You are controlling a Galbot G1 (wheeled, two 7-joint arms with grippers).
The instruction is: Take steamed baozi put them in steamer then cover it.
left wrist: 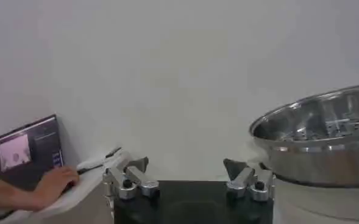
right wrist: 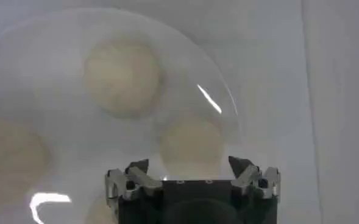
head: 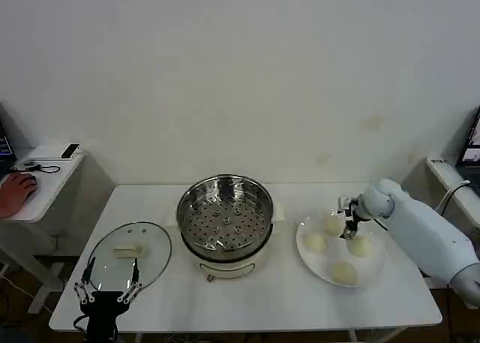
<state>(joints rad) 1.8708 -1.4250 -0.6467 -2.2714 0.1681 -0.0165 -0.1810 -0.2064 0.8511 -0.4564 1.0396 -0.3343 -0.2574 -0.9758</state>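
Observation:
Several cream-white baozi lie on a white plate (head: pixel 306 261) at the right of the table, among them one at the back (head: pixel 333 224) and one at the front (head: pixel 344 272). My right gripper (head: pixel 349 223) hovers open just over the plate. In the right wrist view one baozi (right wrist: pixel 191 141) sits in line between the open fingers of that gripper (right wrist: pixel 188 165), with another baozi (right wrist: pixel 123 76) farther off. The shiny steamer (head: pixel 225 217) stands mid-table, its perforated tray bare. The glass cover (head: pixel 129 254) lies flat to the steamer's left. My left gripper (head: pixel 107 290) waits open at the cover's near edge.
The white table (head: pixel 247 302) has free room in front of the steamer and the plate. A small side table (head: pixel 45 182) with a cable stands off to the left. From the left wrist, the steamer's wall (left wrist: pixel 325 143) rises close beside my left gripper (left wrist: pixel 186 165).

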